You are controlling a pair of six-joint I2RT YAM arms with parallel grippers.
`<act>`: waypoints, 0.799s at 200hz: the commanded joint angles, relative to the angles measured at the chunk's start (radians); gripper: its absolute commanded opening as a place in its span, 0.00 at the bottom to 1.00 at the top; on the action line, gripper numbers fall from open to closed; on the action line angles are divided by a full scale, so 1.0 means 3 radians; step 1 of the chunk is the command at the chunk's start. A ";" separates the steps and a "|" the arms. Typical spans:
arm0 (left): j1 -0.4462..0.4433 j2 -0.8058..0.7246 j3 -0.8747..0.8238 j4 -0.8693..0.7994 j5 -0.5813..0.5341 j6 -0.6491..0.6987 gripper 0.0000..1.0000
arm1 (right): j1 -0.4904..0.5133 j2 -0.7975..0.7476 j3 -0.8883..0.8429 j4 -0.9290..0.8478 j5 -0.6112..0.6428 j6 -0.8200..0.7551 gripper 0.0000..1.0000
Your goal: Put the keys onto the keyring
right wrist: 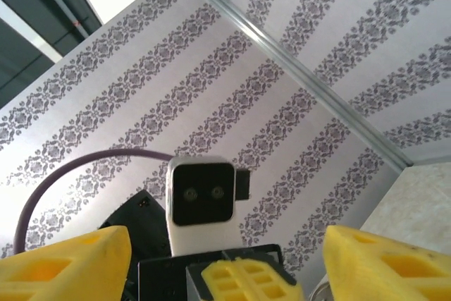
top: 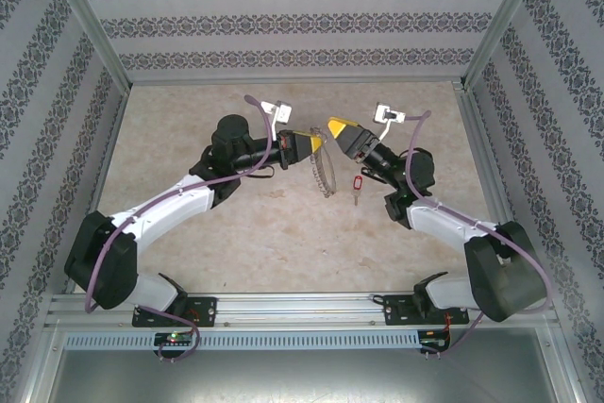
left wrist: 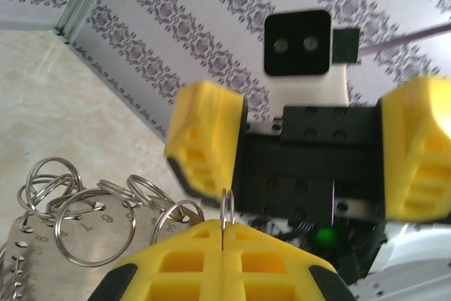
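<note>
The keyring (top: 325,173), a grey loop fringed with small rings, hangs above the table from my left gripper (top: 314,144). In the left wrist view the yellow fingers (left wrist: 224,229) are shut on one small split ring (left wrist: 227,206), and more rings (left wrist: 91,225) dangle to the left. The key (top: 357,184), tiny with a red head, lies flat on the table to the right of the loop. My right gripper (top: 335,128) faces the left one just above the loop. Its jaws (right wrist: 225,262) stand wide open with nothing held between them.
Patterned walls enclose the beige table (top: 283,233) on three sides. Both arms meet near the middle, and their bases are on the rail (top: 302,309) at the near edge.
</note>
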State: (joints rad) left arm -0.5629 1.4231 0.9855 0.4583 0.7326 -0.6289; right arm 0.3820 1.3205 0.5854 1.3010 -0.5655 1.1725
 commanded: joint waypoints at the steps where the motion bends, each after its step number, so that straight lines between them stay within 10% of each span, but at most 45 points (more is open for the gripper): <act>1: -0.0021 -0.0227 0.0204 -0.0462 0.0104 0.0732 0.00 | -0.0150 -0.0167 -0.0098 -0.0086 -0.0045 0.0020 0.76; 86: -0.0022 -0.0477 0.0447 -0.1463 -0.0044 0.1811 0.00 | -0.0513 -0.0246 -0.0176 -0.2388 0.0017 -0.0747 0.89; 160: -0.0022 -0.0599 0.0513 -0.1692 0.0028 0.2247 0.00 | -0.0370 -0.0265 0.0255 -0.4558 0.1347 -0.1827 0.96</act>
State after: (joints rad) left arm -0.5629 1.2716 1.0931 -0.0257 0.7250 -0.0349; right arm 0.2497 1.2636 0.6025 0.1722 -0.3439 0.7696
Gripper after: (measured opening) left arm 0.053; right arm 0.957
